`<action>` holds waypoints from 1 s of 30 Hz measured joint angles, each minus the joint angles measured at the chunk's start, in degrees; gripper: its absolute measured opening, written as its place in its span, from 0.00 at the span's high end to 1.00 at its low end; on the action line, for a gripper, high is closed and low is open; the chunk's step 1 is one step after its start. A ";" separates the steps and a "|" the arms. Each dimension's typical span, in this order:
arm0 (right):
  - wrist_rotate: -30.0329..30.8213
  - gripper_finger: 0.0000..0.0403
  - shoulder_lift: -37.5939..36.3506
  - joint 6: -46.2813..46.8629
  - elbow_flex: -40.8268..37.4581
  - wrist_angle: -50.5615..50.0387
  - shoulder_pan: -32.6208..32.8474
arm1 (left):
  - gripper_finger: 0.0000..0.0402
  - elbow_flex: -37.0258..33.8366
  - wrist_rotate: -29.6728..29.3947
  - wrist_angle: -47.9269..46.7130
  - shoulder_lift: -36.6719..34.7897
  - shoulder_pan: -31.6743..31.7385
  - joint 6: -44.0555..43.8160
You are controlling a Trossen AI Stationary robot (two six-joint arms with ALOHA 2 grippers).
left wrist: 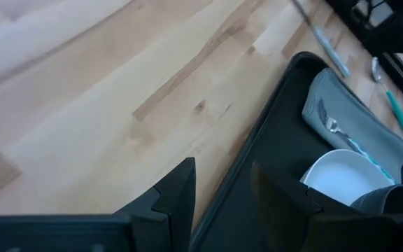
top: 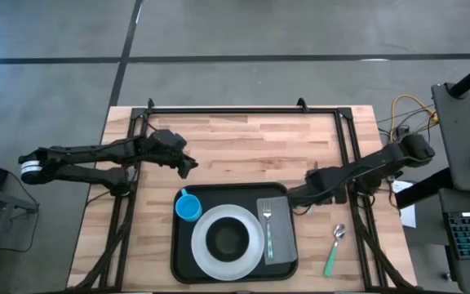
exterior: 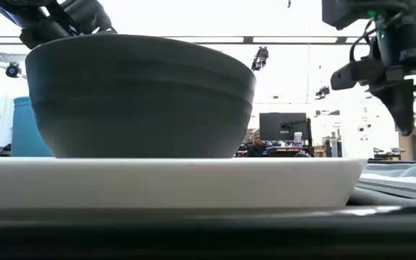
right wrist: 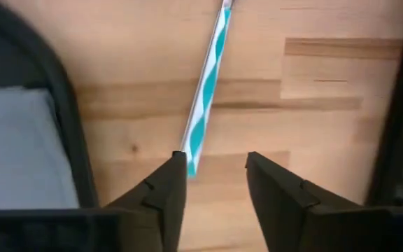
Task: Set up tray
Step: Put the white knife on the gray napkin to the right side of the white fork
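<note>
The black tray (top: 188, 265) lies on the wooden table. It carries a blue cup (top: 188, 207), a white plate (top: 205, 251) with a dark bowl (top: 227, 238), and a grey napkin (top: 281, 237) with a fork (top: 267, 222) on top. A teal-handled spoon (top: 334, 249) rests on the table to the tray's right. My right gripper (right wrist: 215, 164) is open, low beside the tray's far right corner (right wrist: 60, 84), with a teal-and-white-handled knife lying on the wood just ahead of it. My left gripper (left wrist: 222, 189) is open above the wood just beyond the tray's far left corner. My right gripper points down at the table, its fingers on either side of the knife's near end (right wrist: 189, 162). That end lies right at one fingertip (right wrist: 177, 168); whether they touch, I cannot tell.
Black frame rails (top: 243, 109) run along the table's far edge and down both sides. Bare wood (top: 251, 151) lies between the far rail and the tray. In the low view the bowl (exterior: 143, 94) and plate (exterior: 165, 180) fill the foreground, with the room behind.
</note>
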 joint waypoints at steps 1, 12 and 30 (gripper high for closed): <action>0.08 0.63 -0.99 0.65 -1.45 1.38 -0.56 | 0.70 0.00 -0.01 0.63 0.00 0.00 0.72; 2.75 0.56 -0.50 -0.73 -11.23 9.38 -9.02 | 0.70 0.04 0.02 4.50 0.00 0.00 2.89; 2.60 0.76 -0.81 -12.22 -18.19 21.97 -17.48 | 0.70 0.11 0.00 6.01 0.00 0.00 0.71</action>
